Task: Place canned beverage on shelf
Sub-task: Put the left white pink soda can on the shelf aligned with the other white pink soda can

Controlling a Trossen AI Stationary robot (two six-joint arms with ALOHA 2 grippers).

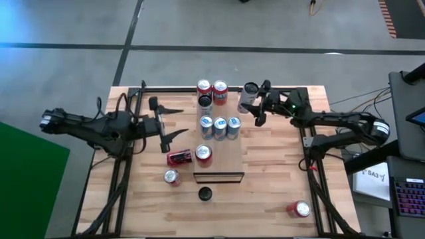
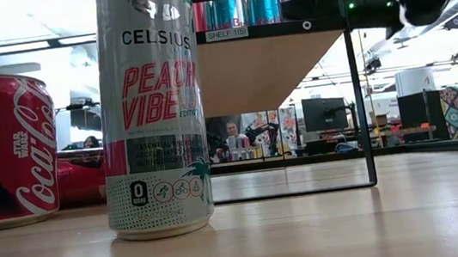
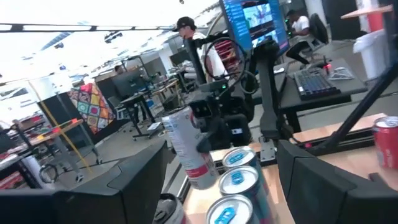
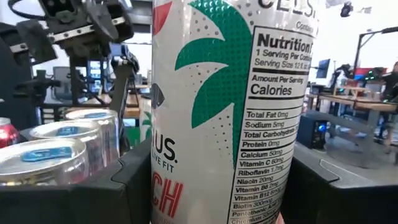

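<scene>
Right gripper is reaching in from the table's 3 o'clock side, arm stretched roughly level, fingers clamping a tall silver Celsius can held just beside the shelf's far right corner, off its surface. In the right wrist view the can is filling the space between both dark fingers.

Left gripper is hovering at the shelf's 9 o'clock, fingers spread wide and holding nothing.

Three blue-topped cans are standing in a row on the shelf; a red can is standing toward its near end.
</scene>
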